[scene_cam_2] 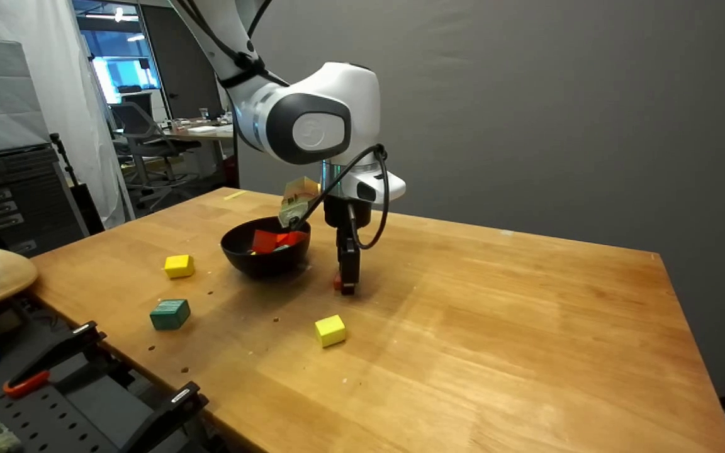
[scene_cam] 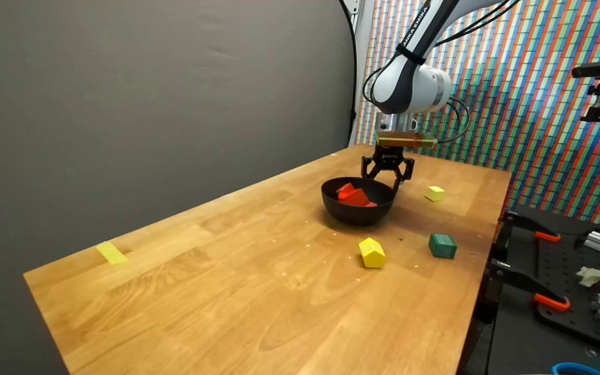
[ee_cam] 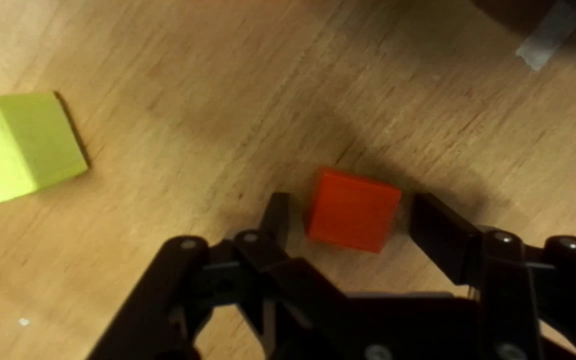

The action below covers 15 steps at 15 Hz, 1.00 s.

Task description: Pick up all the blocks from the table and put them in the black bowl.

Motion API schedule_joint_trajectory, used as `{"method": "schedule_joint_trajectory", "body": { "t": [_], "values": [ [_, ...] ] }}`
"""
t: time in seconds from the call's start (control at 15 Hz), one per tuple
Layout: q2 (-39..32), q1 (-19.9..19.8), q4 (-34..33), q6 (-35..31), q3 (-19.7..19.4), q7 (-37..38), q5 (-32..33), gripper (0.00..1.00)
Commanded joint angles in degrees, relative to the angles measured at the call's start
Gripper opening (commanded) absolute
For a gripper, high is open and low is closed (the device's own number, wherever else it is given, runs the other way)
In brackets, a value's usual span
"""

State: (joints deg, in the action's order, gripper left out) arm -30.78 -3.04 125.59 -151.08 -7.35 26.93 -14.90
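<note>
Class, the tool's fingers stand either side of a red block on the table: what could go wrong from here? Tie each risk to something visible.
The red block sits slightly turned between the fingers of the tool, with a gap on each side, so closing might twist or push it.
The black bowl stands nearby; a low carry may clip its rim.
Red blocks lie heaped inside the bowl, so another dropped on top might roll out.
</note>
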Motion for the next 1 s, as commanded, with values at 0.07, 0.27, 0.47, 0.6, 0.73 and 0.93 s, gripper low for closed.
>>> {"method": "schedule_joint_trajectory", "body": {
  "t": [0.07, 0.27, 0.47, 0.6, 0.73, 0.93],
  "values": [
    [-0.69, -0.2, -2.0, 1.77, -0.28, 1.06, -1.25, 0.28],
    [1.08, -0.67, -1.73, 3.43, -0.13, 1.39, -1.95, 0.13],
    [5.79, 0.45, 0.71, 2.9, -0.67, 1.61, -1.19, 0.13],
    [11.08, 2.43, 3.33, 1.43, -1.45, 2.44, 0.69, 0.13],
    [15.63, 3.97, 4.9, 0.63, -0.93, 2.73, 1.93, 0.13],
    [20.21, 6.29, 6.4, 1.21, 0.81, 3.19, 4.04, 0.13]
  ]
}}
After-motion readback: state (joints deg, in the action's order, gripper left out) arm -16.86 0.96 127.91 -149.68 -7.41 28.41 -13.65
